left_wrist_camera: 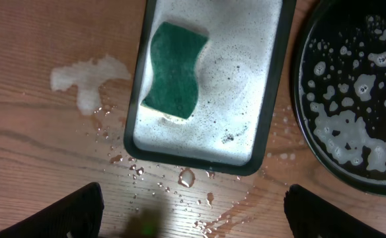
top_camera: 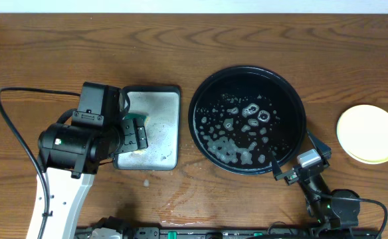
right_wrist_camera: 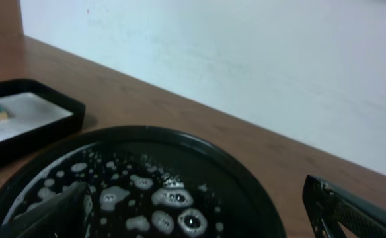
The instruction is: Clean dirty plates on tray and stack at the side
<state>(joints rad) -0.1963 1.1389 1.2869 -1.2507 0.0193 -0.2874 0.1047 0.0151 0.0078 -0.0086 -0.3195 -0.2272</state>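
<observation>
Seemingly job near done: plates sat stacked on bare tabletop, well apart to right of right gripper. Pale yellow one on top, looked clean; count beneath unclear. Tray just ahead of that gripper held only suds. Its fingers were spread wide, empty. Left gripper likewise agape, empty, hovered near sponge, which lay in soapy metal tray, probably its resting place.
</observation>
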